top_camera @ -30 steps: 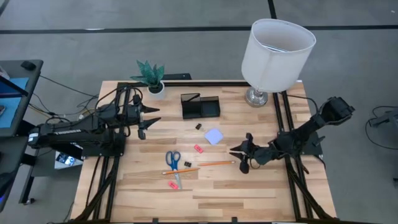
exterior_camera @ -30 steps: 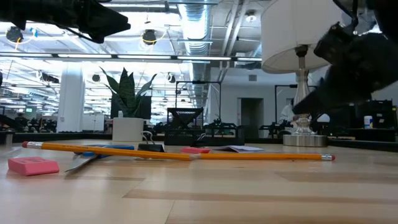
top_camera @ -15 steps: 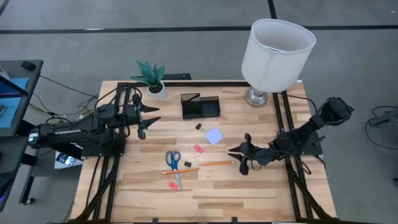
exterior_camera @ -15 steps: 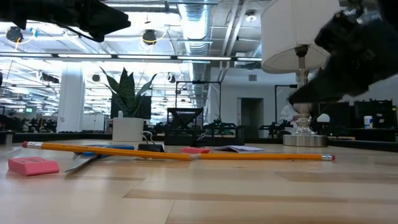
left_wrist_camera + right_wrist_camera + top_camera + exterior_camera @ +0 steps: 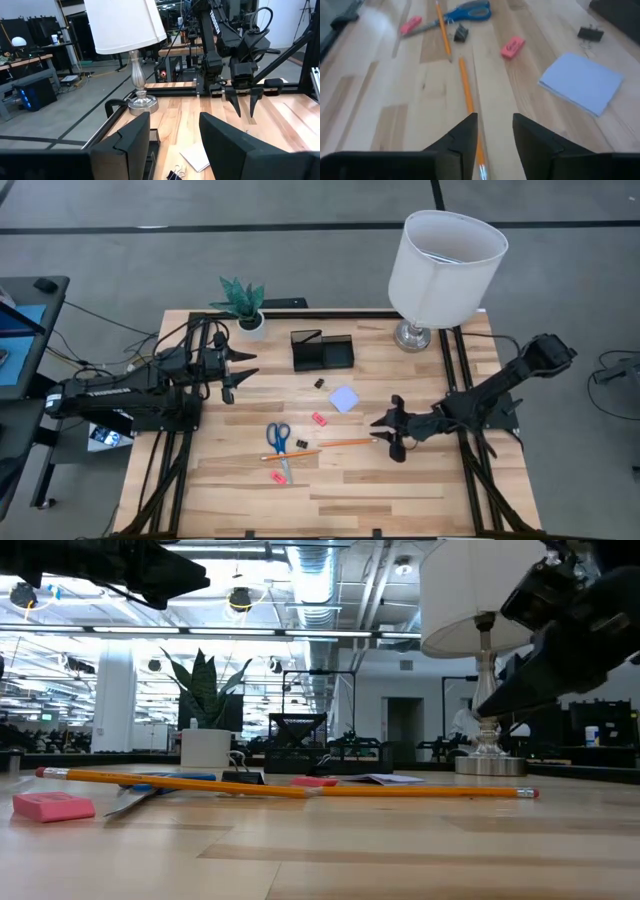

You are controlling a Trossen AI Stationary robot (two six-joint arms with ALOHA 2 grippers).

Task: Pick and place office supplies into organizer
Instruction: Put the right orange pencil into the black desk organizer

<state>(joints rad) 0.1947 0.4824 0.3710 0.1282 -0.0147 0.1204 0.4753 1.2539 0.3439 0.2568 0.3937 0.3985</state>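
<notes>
Two dark, near-black arms are seen, each built of boxy jointed segments. White lettering is printed along the long segment of the left arm (image 5: 120, 392), and thin black cables are looped beside it. The right arm (image 5: 500, 390) is ended by a blocky housing at its far joint. Each arm is finished with two matte black, flat, tapering fingers (image 5: 462, 137), whose outer edges are stepped.
</notes>
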